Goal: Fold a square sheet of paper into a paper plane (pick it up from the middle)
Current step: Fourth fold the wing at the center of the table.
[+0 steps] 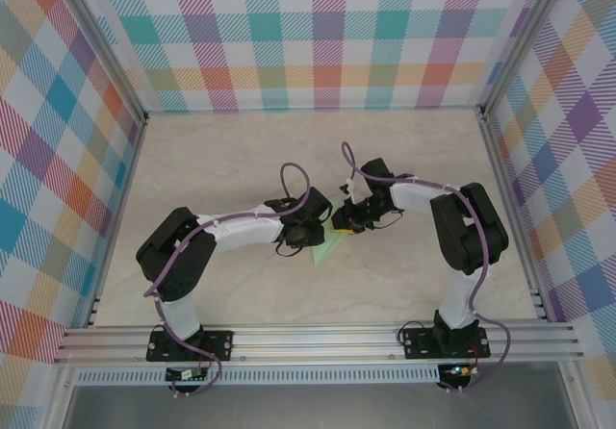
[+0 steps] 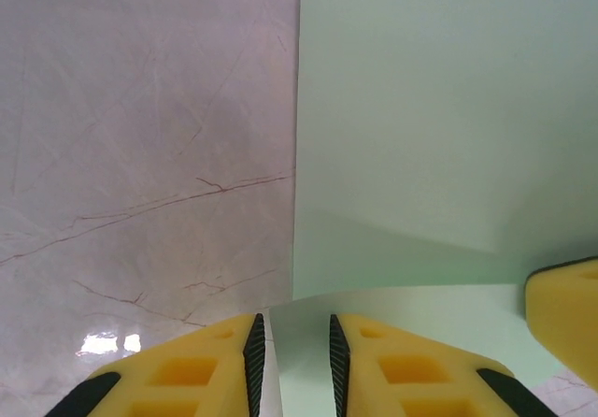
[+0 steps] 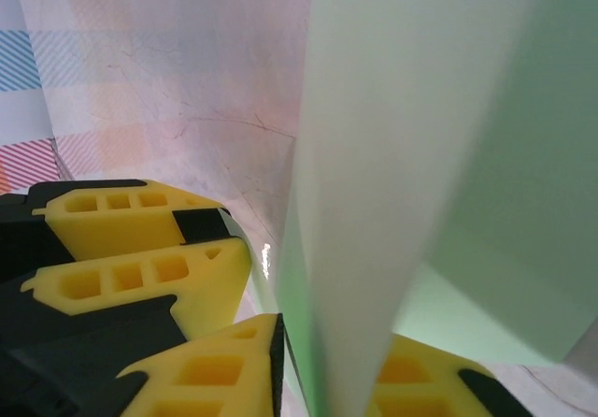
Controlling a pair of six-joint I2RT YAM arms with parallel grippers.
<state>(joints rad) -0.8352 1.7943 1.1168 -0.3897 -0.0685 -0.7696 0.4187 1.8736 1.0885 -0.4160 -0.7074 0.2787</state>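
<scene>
Early folds only: the right gripper (image 1: 345,221) pinches the square sheet of paper (image 1: 327,247) upright, the left gripper (image 2: 294,331) at its 9 o'clock straddling an edge, grip unclear; most creases remain.

Thin square sheet of paper (image 2: 420,108): matt, smooth, softly creased. Marble-look counter (image 2: 140,155): glossy, fine veins, glare spots. Yellow fingers (image 2: 187,375): moulded plastic, matt, with black ribbed pads (image 2: 254,361). Brushed-metal frame rails (image 1: 318,338). Matt checked-print walls (image 1: 318,35).

No readable text, label, brand, number or sign on anything visible.
</scene>
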